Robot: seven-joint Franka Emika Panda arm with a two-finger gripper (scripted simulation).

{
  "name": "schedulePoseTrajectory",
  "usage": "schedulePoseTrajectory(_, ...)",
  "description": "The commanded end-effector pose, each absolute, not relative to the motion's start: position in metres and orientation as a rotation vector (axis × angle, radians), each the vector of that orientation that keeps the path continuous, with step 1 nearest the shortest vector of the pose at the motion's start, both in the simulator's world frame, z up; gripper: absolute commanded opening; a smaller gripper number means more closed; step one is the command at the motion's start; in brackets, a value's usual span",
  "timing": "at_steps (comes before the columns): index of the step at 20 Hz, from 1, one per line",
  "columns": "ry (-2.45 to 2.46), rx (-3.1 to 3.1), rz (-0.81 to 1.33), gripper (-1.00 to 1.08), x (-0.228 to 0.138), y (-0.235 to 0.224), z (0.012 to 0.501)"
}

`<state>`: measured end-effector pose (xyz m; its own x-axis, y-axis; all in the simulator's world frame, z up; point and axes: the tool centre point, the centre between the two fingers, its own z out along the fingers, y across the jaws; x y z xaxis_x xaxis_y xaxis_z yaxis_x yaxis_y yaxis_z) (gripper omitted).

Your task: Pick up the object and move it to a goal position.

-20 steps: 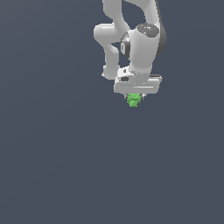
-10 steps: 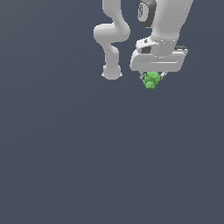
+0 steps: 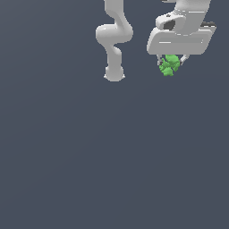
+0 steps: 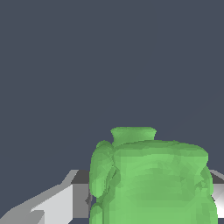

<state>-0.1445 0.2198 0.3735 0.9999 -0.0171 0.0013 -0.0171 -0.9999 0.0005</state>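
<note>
Against plain dark grey ground, the white gripper [image 3: 170,62] hangs clenched around the green lumpy object [image 3: 170,65].

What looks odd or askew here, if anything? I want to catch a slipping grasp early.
Nothing stands out. The green object hangs between the fingers of the gripper, shut on it, in the exterior view; the wrist view shows it filling the space by the fingers. No sign of slipping shows.

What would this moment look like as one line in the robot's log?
phase: carry | pincer: shut on object | object: lifted, off the floor | goal: not visible
</note>
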Motion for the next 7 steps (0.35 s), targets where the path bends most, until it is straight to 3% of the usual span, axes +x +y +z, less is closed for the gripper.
schedulePoseTrajectory(1, -0.028, 3.141, 0.0, -1.0, -0.146, 0.2263, 0.383)
schedulePoseTrajectory(7, -0.029, 3.141, 0.0, -1.0, -0.1467, 0.232, 0.3915)
